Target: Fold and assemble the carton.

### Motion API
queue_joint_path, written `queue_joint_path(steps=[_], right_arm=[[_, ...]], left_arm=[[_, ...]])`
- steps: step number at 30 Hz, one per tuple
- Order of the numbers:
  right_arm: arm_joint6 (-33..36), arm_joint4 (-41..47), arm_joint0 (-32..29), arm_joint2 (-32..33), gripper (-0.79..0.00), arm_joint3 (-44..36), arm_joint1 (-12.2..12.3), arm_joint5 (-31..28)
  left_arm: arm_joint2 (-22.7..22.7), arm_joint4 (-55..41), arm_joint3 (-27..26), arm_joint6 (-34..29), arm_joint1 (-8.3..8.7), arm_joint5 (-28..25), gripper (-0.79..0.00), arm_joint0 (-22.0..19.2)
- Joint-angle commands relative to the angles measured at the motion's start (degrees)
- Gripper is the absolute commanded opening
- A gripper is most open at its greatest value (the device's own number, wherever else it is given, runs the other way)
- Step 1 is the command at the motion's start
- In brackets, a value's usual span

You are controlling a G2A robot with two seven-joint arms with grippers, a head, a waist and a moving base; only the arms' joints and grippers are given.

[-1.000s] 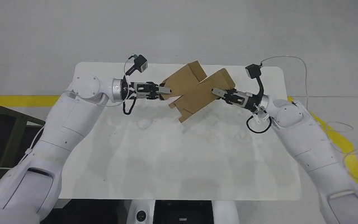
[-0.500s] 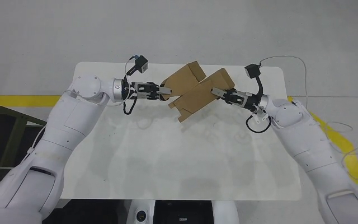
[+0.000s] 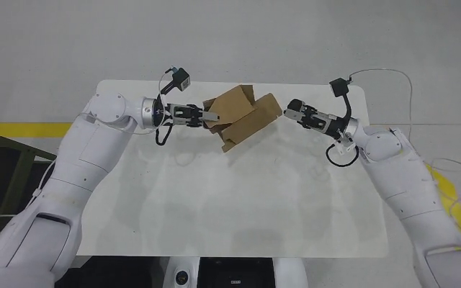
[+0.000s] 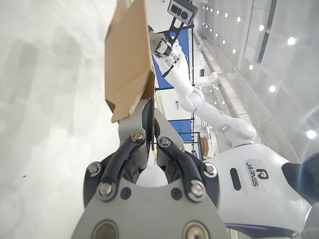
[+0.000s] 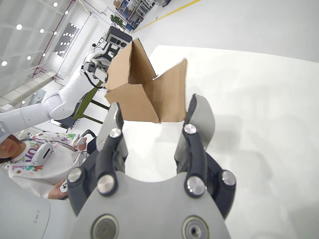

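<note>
A brown cardboard carton (image 3: 240, 117), partly folded with its flaps spread, hangs above the far middle of the white table (image 3: 230, 209). My left gripper (image 3: 210, 117) is shut on the carton's left edge; in the left wrist view its fingers (image 4: 129, 125) pinch a flap of the carton (image 4: 127, 60). My right gripper (image 3: 289, 112) is open and stands just right of the carton, apart from it. In the right wrist view the carton (image 5: 147, 93) floats beyond the spread fingers (image 5: 199, 110) of the right gripper (image 5: 154, 110), with nothing between them.
The table's far edge (image 3: 230, 81) runs close behind the carton. A yellow floor line (image 3: 32, 129) passes beside the table on both sides.
My right gripper has let go of the carton and drawn back to the right. The carton, still held by the left gripper, has shifted a little left and its right flap has dropped.
</note>
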Motion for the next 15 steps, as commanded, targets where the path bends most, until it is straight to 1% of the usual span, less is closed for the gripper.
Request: queue_joint_path(steps=[1,4,7,10,13,15], right_arm=[[0.8,0.1,-0.6,1.0,0.000,-1.0,0.3,-0.8],[3.0,1.4,-1.2,2.3,0.000,-2.3,0.8,-2.0],[7.5,5.1,-1.7,2.0,0.000,-4.4,1.1,-3.7],[13.7,9.9,-1.6,-0.1,0.000,-7.1,1.0,-4.3],[15.4,12.6,-0.9,-3.4,0.000,-10.4,0.8,-2.6],[15.7,13.5,-0.4,-5.4,-0.120,-11.7,0.8,-2.3]], left_arm=[[0.0,0.8,-0.3,-1.9,0.05,0.1,-0.785,-0.4],[0.3,1.8,-0.4,-5.0,-0.02,0.0,-0.785,-1.1],[0.7,2.3,-0.1,-7.6,-0.15,-0.4,-0.785,-1.7],[1.2,3.1,0.3,-9.4,-0.32,-1.1,-0.785,-2.1],[1.7,4.1,0.4,-10.1,-0.52,-1.7,-0.785,-2.6],[2.1,5.0,-0.1,-9.7,-0.61,-2.1,-0.785,-2.8]])
